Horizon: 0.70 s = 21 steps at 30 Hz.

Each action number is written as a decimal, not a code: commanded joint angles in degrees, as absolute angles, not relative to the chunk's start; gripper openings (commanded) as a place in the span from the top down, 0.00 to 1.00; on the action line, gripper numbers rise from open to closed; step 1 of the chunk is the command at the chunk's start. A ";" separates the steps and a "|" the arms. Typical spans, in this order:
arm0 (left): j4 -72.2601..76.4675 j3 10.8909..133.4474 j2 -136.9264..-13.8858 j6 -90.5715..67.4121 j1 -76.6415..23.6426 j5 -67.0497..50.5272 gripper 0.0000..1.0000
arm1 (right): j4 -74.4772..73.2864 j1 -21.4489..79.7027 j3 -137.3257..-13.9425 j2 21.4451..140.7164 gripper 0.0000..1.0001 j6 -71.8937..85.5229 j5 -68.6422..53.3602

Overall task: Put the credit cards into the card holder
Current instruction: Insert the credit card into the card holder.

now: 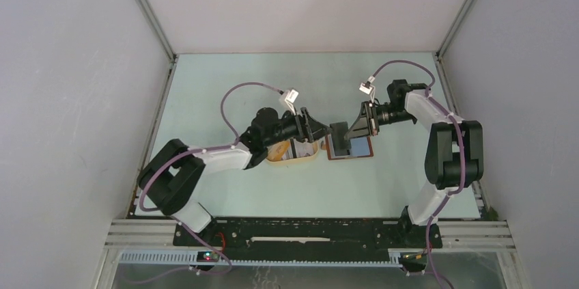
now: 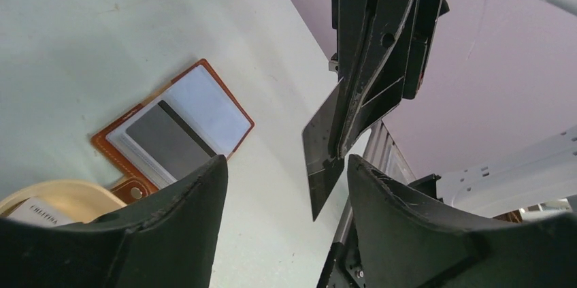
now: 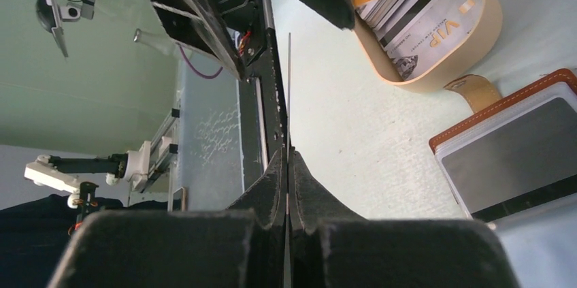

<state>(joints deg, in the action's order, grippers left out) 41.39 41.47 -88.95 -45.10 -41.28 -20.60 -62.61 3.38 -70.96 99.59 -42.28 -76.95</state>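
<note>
- The right fingers were pinched shut on a dark card, holding it on edge in the air, seemingly to pass it across.
- The left fingers stood wide, one on each side of that card's lower corner, apparently not touching it.
- The wallet lay open on the surface just beside the tray of remaining cards, with a second dark card already in its pocket.

A pale green desk is boxed in by plain light grey panels: a left wall, a back wall and a right wall. Metal posts rise from its far corners. A black plate and silver rails line its near edge. The light is soft and even.
</note>
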 commanded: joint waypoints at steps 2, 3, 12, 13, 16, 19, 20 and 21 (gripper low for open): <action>47.36 46.07 -93.62 -47.72 -41.75 -25.99 0.35 | -69.11 2.62 -74.14 101.82 1.00 -49.51 -80.06; 48.09 46.53 -94.43 -48.25 -41.77 -26.76 0.37 | -71.02 2.66 -74.96 102.45 1.00 -51.36 -80.20; 57.20 47.63 -99.07 -53.91 -41.85 -33.22 0.60 | -77.95 2.89 -77.43 105.56 1.00 -58.36 -80.68; 58.15 47.64 -99.38 -54.41 -41.91 -33.68 0.64 | -78.27 2.97 -77.56 105.75 1.00 -58.74 -80.68; 59.42 47.84 -100.50 -55.41 -41.84 -34.48 0.78 | -79.74 3.28 -78.11 106.37 1.00 -60.04 -80.43; 59.60 48.09 -101.29 -55.63 -41.85 -34.44 0.99 | -79.98 3.59 -78.23 106.70 1.00 -60.37 -79.66; 59.48 48.03 -101.34 -55.45 -41.88 -34.14 1.00 | -79.98 3.60 -78.23 106.62 0.95 -60.30 -79.18; 58.65 47.93 -101.34 -55.15 -41.86 -33.55 1.00 | -79.57 3.48 -78.22 106.55 0.87 -59.83 -78.53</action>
<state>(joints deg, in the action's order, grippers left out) 55.92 44.88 -100.75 -54.65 -41.65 -32.86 -78.24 3.22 -76.09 106.78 -57.87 -78.52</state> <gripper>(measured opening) 0.016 0.035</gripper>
